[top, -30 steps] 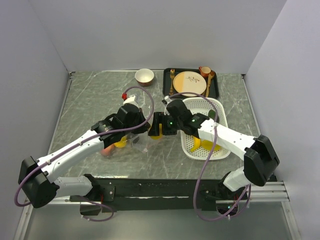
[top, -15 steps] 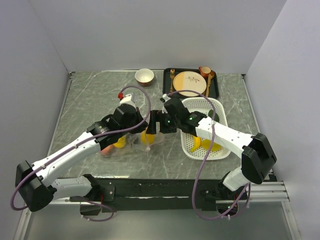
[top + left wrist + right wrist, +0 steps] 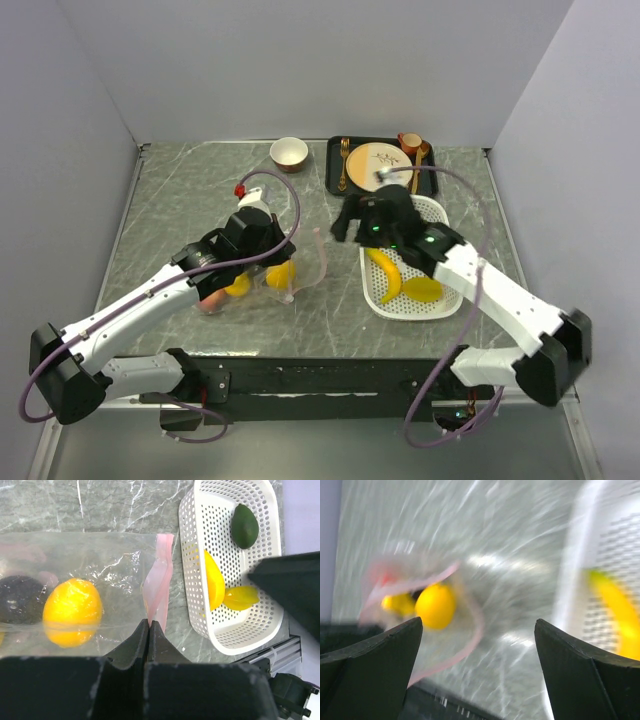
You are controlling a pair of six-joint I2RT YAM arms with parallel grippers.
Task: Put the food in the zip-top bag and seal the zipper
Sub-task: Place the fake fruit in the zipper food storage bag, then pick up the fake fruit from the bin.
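There's the left end effector [image 3: 149, 626] pinched tight on the pale pink zipper strip [image 3: 159, 580] of the clear crinkly zip-top bag [image 3: 115, 565] — orange round plastic fruit [image 3: 72, 611] inside, bag lying on the grey marbled tabletop [image 3: 100, 505]. The right end effector [image 3: 477, 625] spread wide, empty — near the white perforated basket [image 3: 189, 555]

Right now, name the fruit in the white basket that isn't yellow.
The dark green oval fruit; the banana and the small piece are both yellow.
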